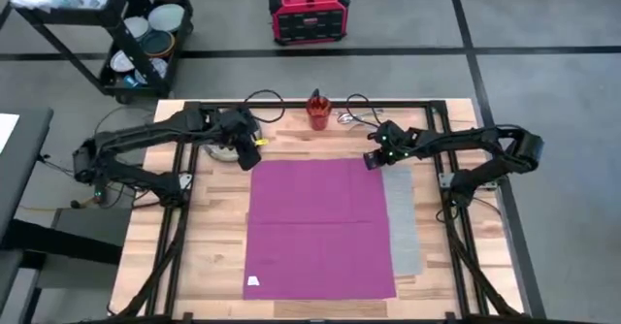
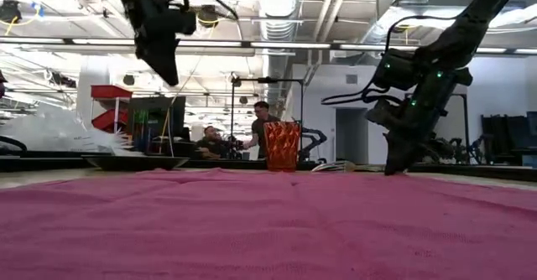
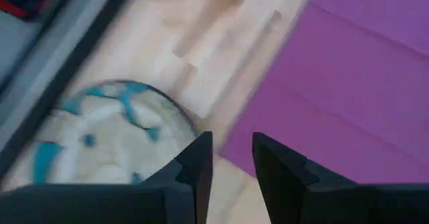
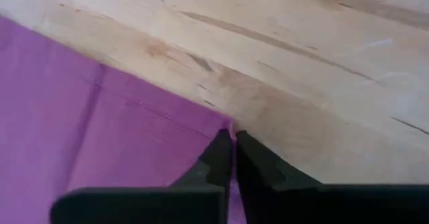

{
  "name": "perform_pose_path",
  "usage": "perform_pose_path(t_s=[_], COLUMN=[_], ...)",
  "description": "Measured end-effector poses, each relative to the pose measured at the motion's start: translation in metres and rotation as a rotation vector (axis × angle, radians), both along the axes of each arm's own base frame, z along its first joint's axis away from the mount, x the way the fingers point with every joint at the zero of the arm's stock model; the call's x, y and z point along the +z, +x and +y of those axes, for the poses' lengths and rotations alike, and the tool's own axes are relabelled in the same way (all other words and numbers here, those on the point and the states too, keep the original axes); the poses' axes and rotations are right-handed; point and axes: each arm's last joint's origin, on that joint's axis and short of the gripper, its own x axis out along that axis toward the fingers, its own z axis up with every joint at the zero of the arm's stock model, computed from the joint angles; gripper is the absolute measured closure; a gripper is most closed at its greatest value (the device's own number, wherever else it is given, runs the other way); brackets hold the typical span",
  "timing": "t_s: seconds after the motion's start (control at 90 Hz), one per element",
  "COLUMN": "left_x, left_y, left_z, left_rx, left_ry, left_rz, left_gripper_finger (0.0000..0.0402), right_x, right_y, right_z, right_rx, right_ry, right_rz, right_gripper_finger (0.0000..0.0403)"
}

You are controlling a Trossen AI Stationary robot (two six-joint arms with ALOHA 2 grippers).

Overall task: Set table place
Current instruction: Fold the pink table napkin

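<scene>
Fingers (image 4: 231, 158) seemingly pinch napkin (image 4: 100, 137); overhead hides this.

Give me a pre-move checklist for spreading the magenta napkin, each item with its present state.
1. Right tool shut on a far corner of the magenta cloth napkin: ok.
2. Left tool holding the napkin: not ok; it is open, empty, over bare wood beside the napkin's edge.
3. Napkin lying flat on the light wooden table: ok, creases only.
4. Grey woven mat in place under the napkin: cannot tell; only a strip shows on the right arm's side.
5. Round speckled plate clear of the cloth: ok, apart from the napkin.
6. Orange-red cup clear: ok, at the far edge.
</scene>
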Motion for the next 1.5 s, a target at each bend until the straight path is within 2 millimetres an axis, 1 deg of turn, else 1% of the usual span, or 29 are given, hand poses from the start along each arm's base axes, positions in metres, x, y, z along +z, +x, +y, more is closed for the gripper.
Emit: perform_pose_path(t_s=[0.056,0.122,0.189,0.267,0.333,0.389,0.467,0.544,0.711,0.911,0.989,1.167,1.233,1.367,1.444,1.5], left_x=[-0.015,-0.034,-0.046,-0.062,-0.071,-0.078,-0.087,-0.098,-0.112,-0.129,-0.129,-0.128,-0.130,-0.142,-0.149,-0.151], left_y=[0.000,-0.003,-0.003,-0.008,-0.006,-0.009,-0.007,-0.010,-0.004,0.001,0.002,0.007,0.009,0.011,0.011,0.011], left_z=[0.003,0.006,0.013,0.015,0.019,0.019,0.021,0.021,0.027,0.032,0.033,0.039,0.041,0.043,0.042,0.042], left_rx=[0.023,0.064,0.112,0.148,0.156,0.158,0.187,0.208,0.216,0.237,0.237,0.237,0.235,0.207,0.208,0.195], left_ry=[-0.044,-0.077,-0.084,-0.121,-0.180,-0.231,-0.261,-0.298,-0.311,-0.298,-0.281,-0.232,-0.228,-0.270,-0.302,-0.302], left_rz=[-0.005,0.036,0.025,0.061,0.026,0.027,0.011,0.053,0.090,0.153,0.150,0.085,0.076,0.118,0.157,0.171], left_gripper_finger=[0.0311,0.0311,0.0311,0.0309,0.0306,0.0302,0.0298,0.0292,0.0278,0.0274,0.0274,0.0274,0.0274,0.0288,0.0309,0.0332], right_x=[0.001,0.002,0.002,0.002,0.003,0.003,0.003,0.003,0.003,0.003,0.003,0.003,0.003,0.003,0.003,0.003], right_y=[0.000,0.000,-0.001,-0.001,0.000,0.000,0.000,0.000,0.001,0.002,0.002,0.002,0.002,0.002,0.002,0.002], right_z=[0.000,0.001,0.000,0.001,0.001,0.001,0.001,0.001,0.001,0.003,0.003,0.003,0.003,0.003,0.003,0.003], right_rx=[0.000,0.002,0.001,0.000,0.001,-0.001,-0.002,-0.005,-0.004,-0.005,-0.005,-0.005,-0.005,-0.005,-0.006,-0.005], right_ry=[-0.002,-0.002,-0.001,0.005,0.005,0.007,0.005,0.007,0.002,0.004,0.005,0.005,0.005,0.004,0.004,0.005], right_rz=[-0.004,-0.007,-0.009,-0.012,-0.013,-0.014,-0.017,-0.019,-0.027,-0.031,-0.032,-0.032,-0.032,-0.032,-0.032,-0.031], right_gripper_finger=[0.0401,0.0402,0.0402,0.0402,0.0402,0.0402,0.0402,0.0402,0.0403,0.0403,0.0403,0.0403,0.0403,0.0403,0.0403,0.0403])
